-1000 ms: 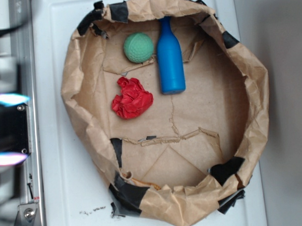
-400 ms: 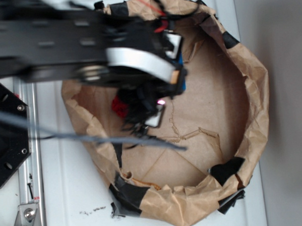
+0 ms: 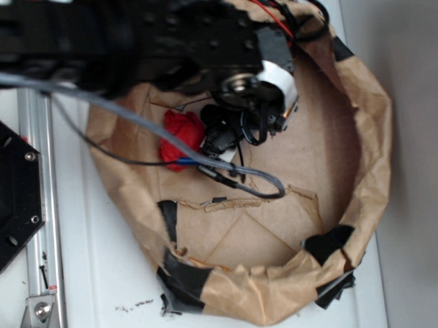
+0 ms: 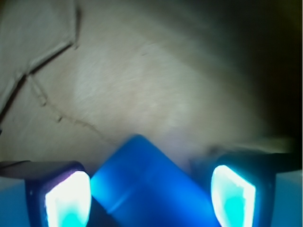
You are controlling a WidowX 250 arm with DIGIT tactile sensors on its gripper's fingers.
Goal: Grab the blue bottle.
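exterior view looks straight down from overhead on the paper bowl [image 3: 369, 130]; wrist view sits close above its brown floor [image 4: 142, 85], which both share

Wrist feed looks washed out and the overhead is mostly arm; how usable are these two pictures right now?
Wrist view: soft focus, the blue bottle close and blurred between the two fingers, whose pads glare bright cyan-white; the upper right corner falls into dark shadow. Exterior view: evenly lit, but the arm is motion-blurred and hides the bottle; only the red wad of paper and the paper-lined basin read clearly.
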